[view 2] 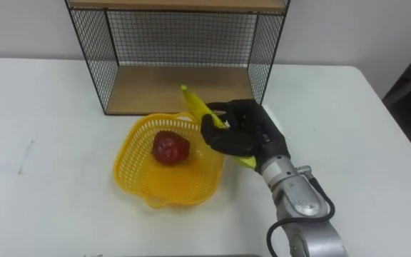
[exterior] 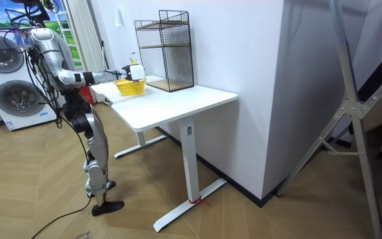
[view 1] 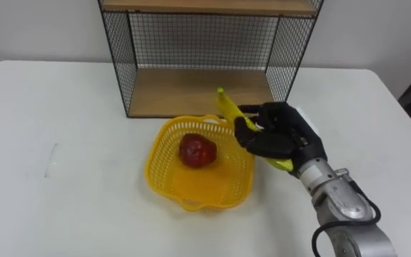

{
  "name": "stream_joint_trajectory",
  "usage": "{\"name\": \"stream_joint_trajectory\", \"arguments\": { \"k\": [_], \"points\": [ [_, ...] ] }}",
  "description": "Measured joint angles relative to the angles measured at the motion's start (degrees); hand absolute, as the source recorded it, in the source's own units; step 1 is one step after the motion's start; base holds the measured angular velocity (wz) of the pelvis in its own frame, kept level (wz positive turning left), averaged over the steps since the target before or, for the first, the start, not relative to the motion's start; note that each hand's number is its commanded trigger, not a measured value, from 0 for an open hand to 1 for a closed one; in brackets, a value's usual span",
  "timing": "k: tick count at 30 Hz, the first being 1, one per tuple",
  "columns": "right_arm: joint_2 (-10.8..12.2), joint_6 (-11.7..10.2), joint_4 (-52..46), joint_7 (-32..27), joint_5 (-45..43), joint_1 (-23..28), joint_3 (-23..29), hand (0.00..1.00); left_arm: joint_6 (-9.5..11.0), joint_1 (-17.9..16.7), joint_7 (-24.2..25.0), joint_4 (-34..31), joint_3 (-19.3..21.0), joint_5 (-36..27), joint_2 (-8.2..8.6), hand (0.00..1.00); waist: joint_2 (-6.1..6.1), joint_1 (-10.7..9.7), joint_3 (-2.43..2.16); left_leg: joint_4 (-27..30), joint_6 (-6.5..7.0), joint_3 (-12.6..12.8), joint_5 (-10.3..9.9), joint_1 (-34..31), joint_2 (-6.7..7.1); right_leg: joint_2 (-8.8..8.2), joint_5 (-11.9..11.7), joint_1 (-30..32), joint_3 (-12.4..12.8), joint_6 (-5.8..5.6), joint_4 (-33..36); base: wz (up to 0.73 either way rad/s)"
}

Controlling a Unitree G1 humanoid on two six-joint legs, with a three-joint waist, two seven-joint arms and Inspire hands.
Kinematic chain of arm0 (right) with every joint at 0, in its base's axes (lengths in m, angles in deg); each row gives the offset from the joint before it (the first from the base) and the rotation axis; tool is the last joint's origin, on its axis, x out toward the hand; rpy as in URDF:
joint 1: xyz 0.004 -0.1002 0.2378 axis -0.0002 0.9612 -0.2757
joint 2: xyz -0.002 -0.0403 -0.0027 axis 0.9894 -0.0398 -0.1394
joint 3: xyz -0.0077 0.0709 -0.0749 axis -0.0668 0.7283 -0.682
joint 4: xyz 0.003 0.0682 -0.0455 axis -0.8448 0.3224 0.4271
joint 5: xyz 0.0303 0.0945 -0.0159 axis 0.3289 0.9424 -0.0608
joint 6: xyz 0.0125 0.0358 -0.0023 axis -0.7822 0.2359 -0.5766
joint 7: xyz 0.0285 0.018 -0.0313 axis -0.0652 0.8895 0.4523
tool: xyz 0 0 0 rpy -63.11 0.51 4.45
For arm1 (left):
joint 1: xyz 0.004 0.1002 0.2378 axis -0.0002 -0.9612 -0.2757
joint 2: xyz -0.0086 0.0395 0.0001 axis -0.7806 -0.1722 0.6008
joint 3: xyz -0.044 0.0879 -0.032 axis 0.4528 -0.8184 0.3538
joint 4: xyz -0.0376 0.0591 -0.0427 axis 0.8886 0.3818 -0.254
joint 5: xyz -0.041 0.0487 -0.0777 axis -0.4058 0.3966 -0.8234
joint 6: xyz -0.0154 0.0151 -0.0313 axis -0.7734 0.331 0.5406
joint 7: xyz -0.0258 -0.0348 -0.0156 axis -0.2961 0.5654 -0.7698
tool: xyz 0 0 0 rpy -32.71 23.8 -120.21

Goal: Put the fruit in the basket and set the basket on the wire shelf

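Note:
A yellow mesh basket (view 1: 168,178) (view 2: 130,175) sits on the white table in front of the wire shelf (view 1: 191,93) (view 2: 163,86). A red apple (view 1: 197,150) (view 2: 170,147) lies inside the basket. My right hand (view 1: 280,132) (view 2: 245,130) is shut on a yellow banana (view 1: 227,107) (view 2: 193,101) and holds it tilted over the basket's right rim, stem end pointing up toward the shelf. In the room view I stand at the table's long side with my right arm stretched toward the basket (exterior: 130,87).
The shelf has black wire sides and wooden boards; its lower board (view 1: 159,96) lies open just behind the basket. The white table (view 1: 63,128) has free room to the left and right. Washing machines (exterior: 8,86) stand behind me in the room view.

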State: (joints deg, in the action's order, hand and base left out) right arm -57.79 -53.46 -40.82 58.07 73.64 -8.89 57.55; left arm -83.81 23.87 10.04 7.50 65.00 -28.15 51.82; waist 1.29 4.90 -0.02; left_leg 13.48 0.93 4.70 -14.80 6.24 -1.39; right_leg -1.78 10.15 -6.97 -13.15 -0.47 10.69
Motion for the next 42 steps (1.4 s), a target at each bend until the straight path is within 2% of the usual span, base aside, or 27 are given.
{"name": "stream_joint_trajectory", "arguments": {
  "k": [7, 8, 9, 11, 12, 21, 31, 36, 42],
  "points": [
    [0.0, 0.0, -2.9, -0.2, -8.5, -1.1, -0.7, 1.00, 0.1, 0.4, 0.0, 0.8, -0.1, 0.0, -0.22, 0.00, 0.63, 0.9, 0.07, -0.7, 0.00, 0.0, 0.0, 0.5, 0.01, 0.01, 0.0, -0.2, 0.1, -0.01, 0.0, 0.00],
    [0.0, 0.0, -2.9, -0.5, -9.2, -1.5, -0.9, 0.88, 0.1, 0.8, -0.1, 1.3, -0.2, 0.0, -0.23, 0.00, 0.84, 1.1, 0.11, -0.7, 0.00, 0.0, 0.0, 0.5, 0.02, 0.02, 0.0, -0.2, 0.1, -0.01, 0.0, 0.00],
    [0.0, 0.0, -2.9, -0.8, -9.2, -1.9, -1.2, 0.55, 0.1, 1.1, -0.1, 1.3, -0.2, 0.0, -0.32, 0.00, 1.11, 1.4, 0.22, -0.7, 0.00, -0.1, 0.0, 0.4, 0.02, 0.01, 0.0, -0.3, -0.1, -0.01, 0.0, 0.03],
    [0.0, 0.0, -2.9, -0.9, -9.3, -2.3, -2.0, 0.13, 0.1, 1.4, -0.1, 1.3, -0.7, 0.0, -0.87, 0.00, 1.54, 1.6, 0.34, -0.7, -0.01, -0.2, 0.0, 0.3, 0.02, 0.01, 0.0, -0.2, -0.3, -0.01, 0.0, 0.03],
    [0.0, 0.0, -2.9, -0.9, -9.9, -2.7, -2.7, 0.00, 0.1, 1.5, -0.1, 1.3, -0.8, 0.0, -1.09, 0.00, 1.63, 1.7, 0.35, -0.7, 0.00, -0.2, 0.0, 0.3, 0.03, 0.00, 0.0, -0.3, -0.4, -0.01, 0.0, 0.00],
    [-0.3, 0.0, -2.9, -2.7, -13.3, -3.3, -5.3, 0.00, 0.4, 1.5, -0.1, -1.1, -1.7, 0.1, -2.52, 0.00, 1.52, 1.9, 0.39, -0.9, 0.00, -0.3, 0.0, 0.3, 0.04, -0.08, 0.0, -0.3, -0.9, -0.02, -0.1, 0.00],
    [-0.5, 0.2, -2.5, -2.6, -14.2, -3.2, -6.9, 0.00, -0.1, 1.5, -0.1, -1.7, -1.7, 0.1, -2.55, 0.00, 1.45, 1.6, 0.39, -0.8, 0.00, -0.7, 0.0, 0.3, 0.06, -0.10, 0.0, -0.5, -1.0, -0.02, -0.1, 0.00],
    [-0.5, 1.5, -2.1, -2.2, -14.9, -3.2, -6.9, 0.00, -0.2, 1.5, -0.1, -1.7, -2.3, 0.0, -2.55, 0.00, 1.43, 1.5, 0.38, -0.7, 0.00, -0.7, 0.0, 0.3, 0.07, -0.10, 0.0, -0.6, -0.9, -0.02, -0.1, 0.00],
    [-0.5, 1.6, -2.0, -1.7, -15.5, -3.0, -6.9, 0.00, -0.2, 1.5, -0.1, -1.7, -2.4, 0.0, -2.56, 0.00, 1.46, 1.5, 0.33, -0.7, 0.00, -0.8, 0.0, 0.3, 0.07, -0.11, 0.0, -0.6, -0.9, -0.02, -0.1, 0.00]
  ]
}}
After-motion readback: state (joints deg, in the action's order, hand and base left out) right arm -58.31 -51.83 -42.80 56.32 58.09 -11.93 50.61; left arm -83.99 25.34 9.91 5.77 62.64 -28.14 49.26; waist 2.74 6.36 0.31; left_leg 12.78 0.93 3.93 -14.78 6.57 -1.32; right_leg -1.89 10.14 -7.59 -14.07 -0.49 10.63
